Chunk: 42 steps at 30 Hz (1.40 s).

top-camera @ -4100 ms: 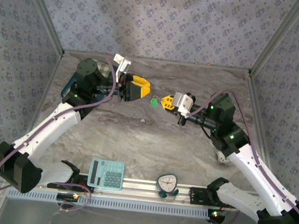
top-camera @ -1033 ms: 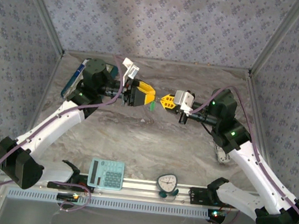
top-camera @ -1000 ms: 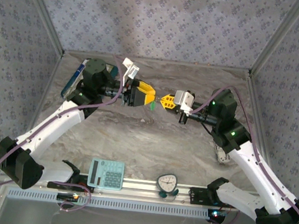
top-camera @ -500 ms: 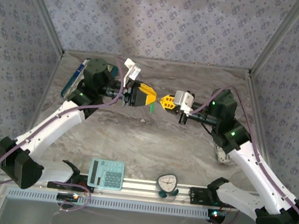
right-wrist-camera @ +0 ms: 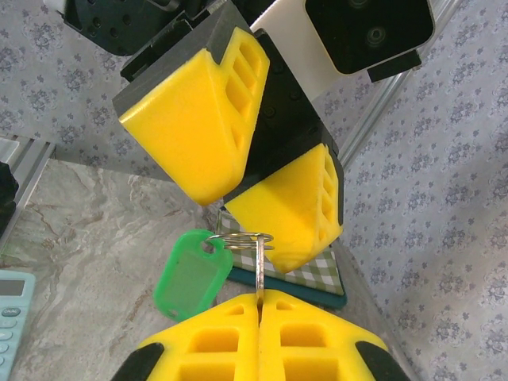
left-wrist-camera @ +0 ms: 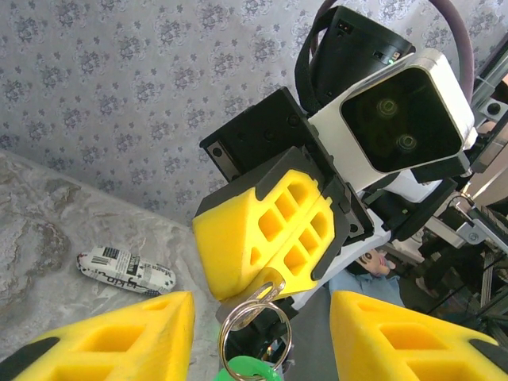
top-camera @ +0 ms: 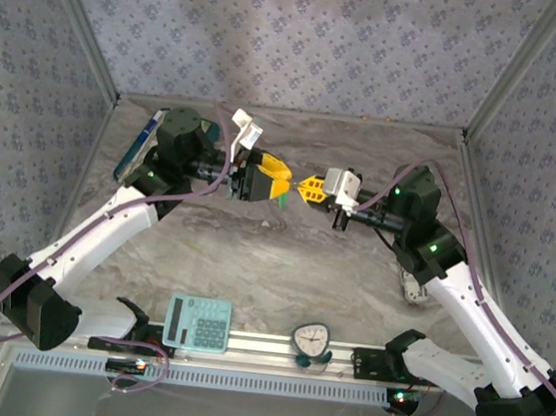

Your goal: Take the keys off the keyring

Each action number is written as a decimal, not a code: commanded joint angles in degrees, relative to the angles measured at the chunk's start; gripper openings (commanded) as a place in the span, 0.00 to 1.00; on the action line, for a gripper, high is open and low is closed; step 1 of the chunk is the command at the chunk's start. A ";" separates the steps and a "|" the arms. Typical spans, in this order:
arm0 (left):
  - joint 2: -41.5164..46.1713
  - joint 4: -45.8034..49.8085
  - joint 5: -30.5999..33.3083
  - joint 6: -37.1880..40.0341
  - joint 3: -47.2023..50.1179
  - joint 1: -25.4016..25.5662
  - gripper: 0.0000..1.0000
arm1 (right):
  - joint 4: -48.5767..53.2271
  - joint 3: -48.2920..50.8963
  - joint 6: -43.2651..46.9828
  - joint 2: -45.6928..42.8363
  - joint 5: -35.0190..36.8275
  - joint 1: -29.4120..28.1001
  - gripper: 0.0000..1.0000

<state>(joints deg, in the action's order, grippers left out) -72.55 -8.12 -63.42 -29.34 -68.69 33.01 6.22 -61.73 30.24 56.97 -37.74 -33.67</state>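
My right gripper (right-wrist-camera: 259, 298) is shut on the blade of a silver key (right-wrist-camera: 259, 266). The key's head carries a metal keyring (right-wrist-camera: 242, 238), and a bright-green flat tag (right-wrist-camera: 189, 274) hangs from the ring. Facing it, my left gripper (left-wrist-camera: 260, 305) is open, one yellow finger (left-wrist-camera: 119, 337) on each side of the keyring (left-wrist-camera: 254, 337) without touching it. In the top view the two grippers meet tip to tip above the middle of the table, left gripper (top-camera: 281, 181), right gripper (top-camera: 303, 187), with the green tag (top-camera: 284, 198) between them.
A teal calculator (top-camera: 197, 321) and a round dial (top-camera: 312, 340) lie by the near rail. A white barcoded piece (top-camera: 412, 287) sits at the right. A green checked pad (right-wrist-camera: 317, 278) lies behind the left gripper's fingers. A blue item (top-camera: 136, 147) rests at the far left.
My left gripper has moved right, up to the keyring held by the right gripper, and its wrist has rolled slightly. The right arm has stayed put.
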 commanded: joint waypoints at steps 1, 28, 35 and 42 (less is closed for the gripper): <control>-0.31 -0.43 -0.13 0.69 -2.11 0.18 0.50 | -0.56 -0.15 -1.22 -1.23 -0.23 -0.08 0.00; 0.16 -1.20 -1.45 0.16 -1.63 0.79 0.56 | -1.82 0.22 -1.85 -1.02 -0.32 -0.36 0.00; 0.06 -1.37 -1.71 0.25 -1.64 1.07 0.45 | -1.88 0.12 -1.70 -0.63 -0.06 -0.95 0.00; 0.30 -1.02 -1.71 0.69 -1.66 1.02 0.26 | -1.49 0.12 -1.45 -0.63 0.21 -0.94 0.00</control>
<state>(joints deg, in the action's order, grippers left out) -72.55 -7.66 -63.83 -29.32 -68.84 33.56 5.76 -61.63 29.41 56.29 -37.74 -34.28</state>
